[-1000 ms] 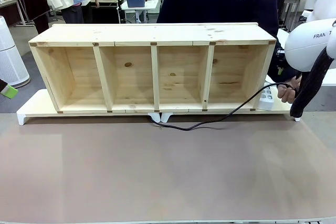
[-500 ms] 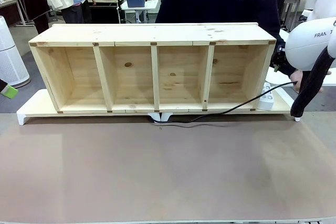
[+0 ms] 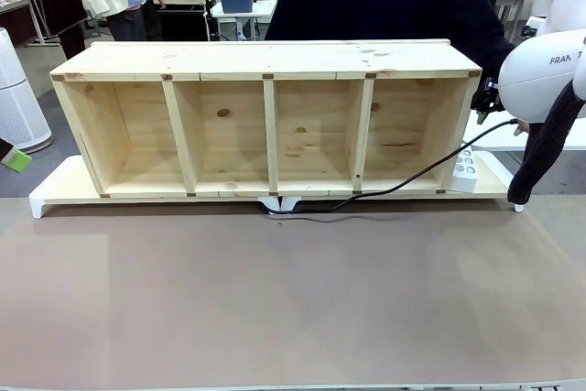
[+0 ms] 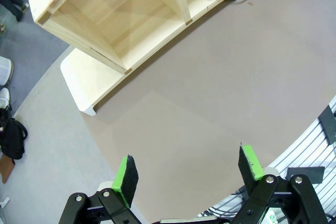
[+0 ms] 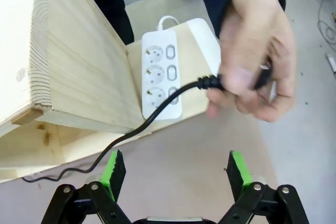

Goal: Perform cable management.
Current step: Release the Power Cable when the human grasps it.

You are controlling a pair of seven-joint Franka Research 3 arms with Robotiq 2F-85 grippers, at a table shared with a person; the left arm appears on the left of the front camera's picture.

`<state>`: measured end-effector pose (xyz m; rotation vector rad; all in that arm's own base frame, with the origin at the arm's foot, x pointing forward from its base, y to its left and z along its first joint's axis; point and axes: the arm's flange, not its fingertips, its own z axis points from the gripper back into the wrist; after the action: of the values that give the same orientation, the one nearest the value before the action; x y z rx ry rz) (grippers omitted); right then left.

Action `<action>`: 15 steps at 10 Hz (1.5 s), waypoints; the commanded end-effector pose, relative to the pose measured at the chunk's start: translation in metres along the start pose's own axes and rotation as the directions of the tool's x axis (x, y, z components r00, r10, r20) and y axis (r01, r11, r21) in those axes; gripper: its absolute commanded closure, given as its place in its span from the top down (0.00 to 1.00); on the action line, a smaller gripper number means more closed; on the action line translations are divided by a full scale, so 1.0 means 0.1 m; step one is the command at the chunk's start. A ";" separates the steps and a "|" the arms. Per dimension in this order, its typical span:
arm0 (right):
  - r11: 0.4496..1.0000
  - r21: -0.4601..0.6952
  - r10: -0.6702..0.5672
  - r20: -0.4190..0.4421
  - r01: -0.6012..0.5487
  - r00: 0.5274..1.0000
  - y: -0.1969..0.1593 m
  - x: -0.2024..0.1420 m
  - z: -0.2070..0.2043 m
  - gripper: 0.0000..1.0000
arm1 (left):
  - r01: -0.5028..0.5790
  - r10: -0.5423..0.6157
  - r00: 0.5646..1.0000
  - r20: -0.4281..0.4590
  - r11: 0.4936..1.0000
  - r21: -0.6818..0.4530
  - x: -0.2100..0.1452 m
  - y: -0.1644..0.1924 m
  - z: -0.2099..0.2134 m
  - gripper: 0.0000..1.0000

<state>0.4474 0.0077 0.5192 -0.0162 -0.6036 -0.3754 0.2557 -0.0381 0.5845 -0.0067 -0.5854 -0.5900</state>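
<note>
From the front camera I see the cable (image 3: 403,183) running from under the middle of the wooden shelf unit (image 3: 265,121), along the lower front edge of its rightmost compartment, then lifting up and to the right toward the person's hand (image 3: 522,127), which is mostly hidden behind my right arm (image 3: 540,80). In the right wrist view the picture is clearer: the person's hand (image 5: 257,66) is closed around the plug end of the cable (image 5: 157,114), fingers curled over it so I cannot make out the plug itself, and the cord leaves the fist to the left, crosses over the white power strip (image 5: 161,72) and drops down past the corner of the shelf unit onto the table. The power strip lies on the white base board (image 5: 202,40) just beside the shelf unit's side wall, with three sockets and their switches facing up. My right gripper (image 5: 171,169) hangs below the hand with its green pads spread wide and nothing between them. My left gripper (image 4: 189,169) is likewise spread open over the brown table mat (image 4: 210,98), near the left end of the shelf unit, well apart from the cable.
</note>
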 end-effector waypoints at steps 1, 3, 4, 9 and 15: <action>1.000 -0.001 -0.007 0.001 0.007 1.000 0.01 0.00 0.00 1.00 | 0.006 -0.006 1.000 0.011 1.000 0.005 0.02 0.01 -0.01 1.00; 1.000 -0.001 -0.007 0.001 0.007 1.000 0.01 0.00 0.00 1.00 | 0.006 -0.006 1.000 0.011 1.000 0.005 0.02 0.01 -0.01 1.00; 1.000 -0.001 -0.007 0.001 0.007 1.000 0.01 0.00 0.00 1.00 | 0.006 -0.006 1.000 0.011 1.000 0.005 0.02 0.01 -0.01 1.00; 1.000 -0.001 -0.007 0.001 0.007 1.000 0.01 0.00 0.00 1.00 | 0.006 -0.006 1.000 0.011 1.000 0.005 0.02 0.01 -0.01 1.00; 1.000 -0.001 -0.007 0.001 0.007 1.000 0.01 0.00 0.00 1.00 | 0.006 -0.006 1.000 0.011 1.000 0.005 0.02 0.01 -0.01 1.00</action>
<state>0.4474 0.0076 0.5192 -0.0162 -0.6036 -0.3757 0.2557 -0.0381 0.5845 -0.0067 -0.5854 -0.5900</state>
